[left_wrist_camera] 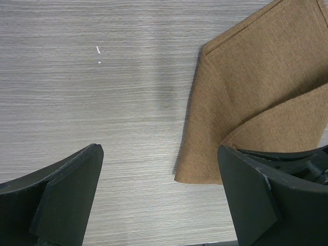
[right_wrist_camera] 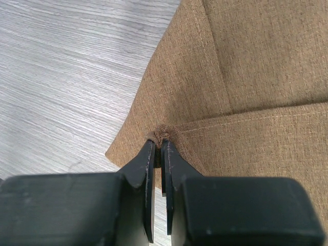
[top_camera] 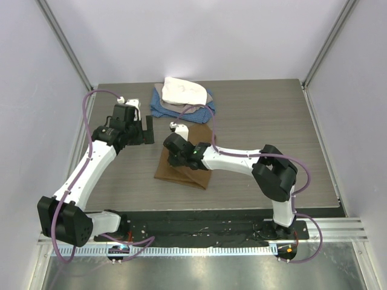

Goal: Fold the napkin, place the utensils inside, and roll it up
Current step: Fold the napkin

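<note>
- Plain tan-brown woven cloth napkin [top_camera: 183,176] lies flat on the grey wood-grain table [top_camera: 260,115], about mid-table, folded so layers overlap
- Right wrist view: hemmed fold edge runs across the napkin [right_wrist_camera: 230,77], bare table [right_wrist_camera: 61,77] to its left
- Right black two-finger gripper [top_camera: 173,154] sits low on the napkin's left part; its fingers are pressed together, pinching a small puckered bit of the fabric, right gripper [right_wrist_camera: 159,148]
- Left black two-finger gripper [top_camera: 147,130] is left of the napkin, over bare table, jaws spread wide, nothing between them
- Left wrist view: left gripper [left_wrist_camera: 159,205] fingers [left_wrist_camera: 56,200] wide apart, one overlaps the napkin [left_wrist_camera: 256,92] corner in view; contact cannot be told
- Crumpled blue cloth [top_camera: 162,111] at the far table edge with a white cloth [top_camera: 183,92] heaped on it, just beyond the napkin
</note>
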`<state>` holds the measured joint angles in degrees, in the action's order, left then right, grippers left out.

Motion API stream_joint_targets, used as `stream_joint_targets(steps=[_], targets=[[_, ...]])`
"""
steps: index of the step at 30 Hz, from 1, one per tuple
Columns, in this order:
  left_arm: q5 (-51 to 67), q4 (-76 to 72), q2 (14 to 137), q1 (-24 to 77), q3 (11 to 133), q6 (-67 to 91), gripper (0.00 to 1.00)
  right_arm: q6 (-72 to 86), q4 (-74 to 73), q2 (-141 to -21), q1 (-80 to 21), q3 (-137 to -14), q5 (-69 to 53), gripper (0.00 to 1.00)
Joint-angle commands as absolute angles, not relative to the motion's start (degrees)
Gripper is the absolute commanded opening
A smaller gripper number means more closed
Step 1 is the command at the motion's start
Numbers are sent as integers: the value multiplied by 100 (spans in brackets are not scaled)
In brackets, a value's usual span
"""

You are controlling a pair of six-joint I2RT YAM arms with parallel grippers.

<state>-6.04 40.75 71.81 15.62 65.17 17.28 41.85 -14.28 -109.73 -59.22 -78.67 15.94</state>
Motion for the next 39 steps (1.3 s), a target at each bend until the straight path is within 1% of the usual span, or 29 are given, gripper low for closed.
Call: stream_joint_targets(steps=[1, 8, 16, 21, 25, 33, 35, 36, 37, 39], targets=[[-642, 3946, 7198, 1521, 6521, 1644, 100, 4078, -1143, -11065, -5985, -8209, 1819, 1], [-650, 3946, 7233, 1521, 6522, 1661, 100, 4043, -1134, -11136, -6134, -8297, 1995, 1], [-624, 3946, 7260, 1521, 6521, 1670, 100, 3780, -1546, -11048, -6319, -8507, 3390, 1], [-598, 3946, 7260, 1521, 6521, 1679, 100, 3683, -1670, -10960, -6319, -8517, 3884, 1], [-598, 3955, 7269, 1521, 6522, 1670, 100, 3648, -1679, -11100, -6319, -8587, 3859, 1], [-633, 3955, 7295, 1521, 6522, 1670, 100, 3639, -1574, -11443, -6381, -8798, 3104, 2], [-642, 3955, 7321, 1521, 6521, 1679, 100, 3586, -1451, -11443, -6390, -8798, 2910, 4], [-642, 3955, 7313, 1521, 6521, 1670, 100, 3551, -1389, -11435, -6398, -8798, 2631, 7], [-633, 3955, 7321, 1512, 6521, 1679, 100, 3516, -1336, -11443, -6398, -8798, 2497, 16], [-668, 3955, 7321, 1503, 6530, 1687, 100, 3472, -1187, -11400, -6407, -8745, 2251, 27]])
